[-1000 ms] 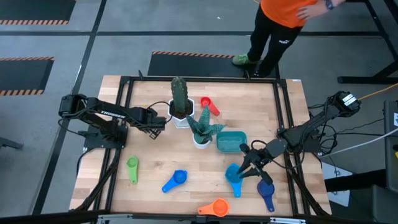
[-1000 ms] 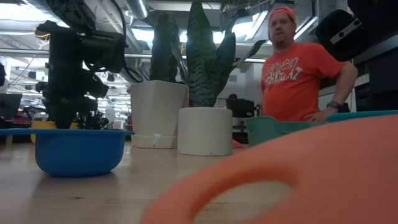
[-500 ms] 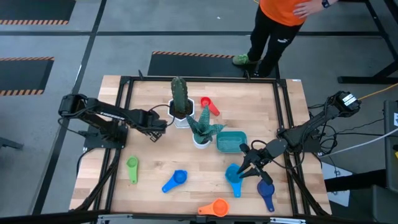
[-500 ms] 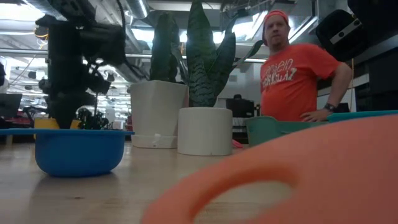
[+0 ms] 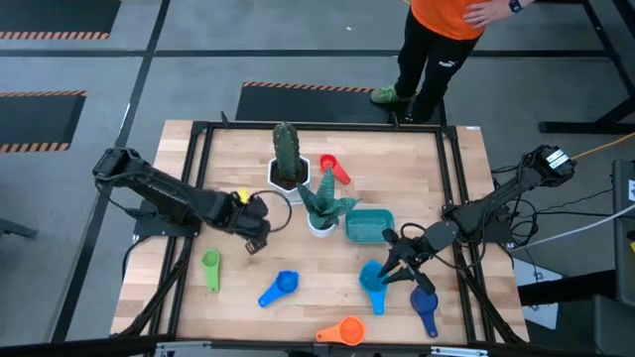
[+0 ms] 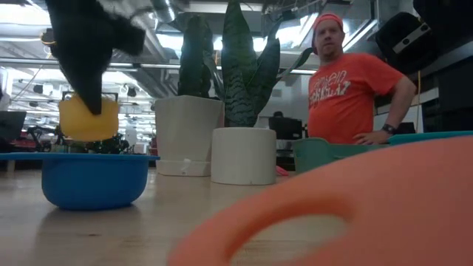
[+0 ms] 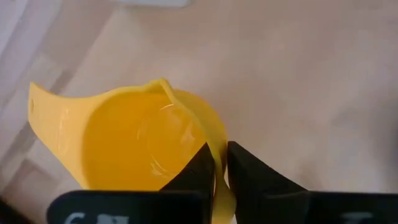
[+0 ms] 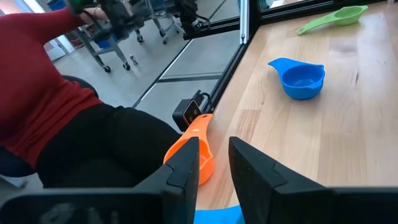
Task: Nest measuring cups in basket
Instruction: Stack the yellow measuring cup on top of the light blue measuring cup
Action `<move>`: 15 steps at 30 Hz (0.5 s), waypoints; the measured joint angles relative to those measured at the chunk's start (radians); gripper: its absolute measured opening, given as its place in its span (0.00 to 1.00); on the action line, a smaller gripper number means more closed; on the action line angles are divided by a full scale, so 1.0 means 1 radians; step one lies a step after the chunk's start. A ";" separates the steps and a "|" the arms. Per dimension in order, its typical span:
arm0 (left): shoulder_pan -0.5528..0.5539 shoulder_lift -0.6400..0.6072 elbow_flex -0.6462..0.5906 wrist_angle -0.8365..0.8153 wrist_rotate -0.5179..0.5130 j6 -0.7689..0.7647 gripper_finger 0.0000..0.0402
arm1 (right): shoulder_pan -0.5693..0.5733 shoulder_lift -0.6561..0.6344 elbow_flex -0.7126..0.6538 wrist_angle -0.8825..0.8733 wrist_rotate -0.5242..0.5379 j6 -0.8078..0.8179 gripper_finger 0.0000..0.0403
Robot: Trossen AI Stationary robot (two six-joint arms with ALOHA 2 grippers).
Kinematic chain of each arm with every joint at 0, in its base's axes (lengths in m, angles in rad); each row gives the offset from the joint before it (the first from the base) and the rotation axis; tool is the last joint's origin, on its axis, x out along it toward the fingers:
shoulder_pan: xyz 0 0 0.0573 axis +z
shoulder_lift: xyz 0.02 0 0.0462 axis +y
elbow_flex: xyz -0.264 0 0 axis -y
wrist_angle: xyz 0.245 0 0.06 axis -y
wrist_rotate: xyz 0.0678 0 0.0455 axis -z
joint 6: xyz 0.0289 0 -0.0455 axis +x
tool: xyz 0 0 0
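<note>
The left end effector (image 5: 252, 210) grips a yellow measuring cup (image 5: 241, 198) beside the cactus pot (image 5: 289, 184).

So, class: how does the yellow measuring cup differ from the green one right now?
The yellow measuring cup is lifted off the table, its rim pinched in the left gripper; the green measuring cup lies flat on the wood, touched by nothing. The yellow cup hangs nearer the plant pots; the green cup sits near the table's left front edge. Both are small plastic scoops, and neither is in the basket yet.

Two potted plants (image 5: 288, 159) (image 5: 321, 203) mid-table; person in orange (image 6: 353, 92) behind.
</note>
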 joint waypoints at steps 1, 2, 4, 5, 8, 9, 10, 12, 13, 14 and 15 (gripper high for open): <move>-0.021 0.000 0.014 0.000 -0.003 0.001 0.06 | 0.000 0.000 0.000 0.001 0.000 0.015 0.23; -0.043 0.000 0.027 0.000 -0.009 0.000 0.06 | 0.000 0.000 0.000 0.004 0.000 0.027 0.23; -0.085 0.000 0.052 0.000 -0.026 0.003 0.07 | 0.000 0.000 0.000 0.005 0.000 0.052 0.23; -0.107 0.000 0.063 0.000 -0.038 0.003 0.07 | 0.000 0.000 0.000 0.005 0.000 0.070 0.23; -0.175 0.000 0.083 0.030 -0.071 0.006 0.06 | 0.000 0.000 0.000 0.007 0.000 0.103 0.23; -0.196 0.000 0.085 0.055 -0.086 0.013 0.06 | 0.000 0.000 0.000 0.015 0.004 0.113 0.23; -0.218 0.000 0.086 0.085 -0.101 0.028 0.06 | 0.000 0.000 0.000 0.032 0.020 0.117 0.23; -0.254 0.000 0.086 0.157 -0.129 0.063 0.06 | 0.001 0.000 0.000 0.071 0.087 0.117 0.23; -0.269 0.000 0.086 0.196 -0.137 0.088 0.07 | 0.000 0.000 0.000 0.092 0.133 0.117 0.23; -0.281 0.000 0.086 0.237 -0.141 0.119 0.07 | 0.000 0.000 0.000 0.114 0.181 0.117 0.23; -0.290 0.000 0.086 0.279 -0.141 0.155 0.08 | 0.000 0.000 0.000 0.136 0.223 0.117 0.23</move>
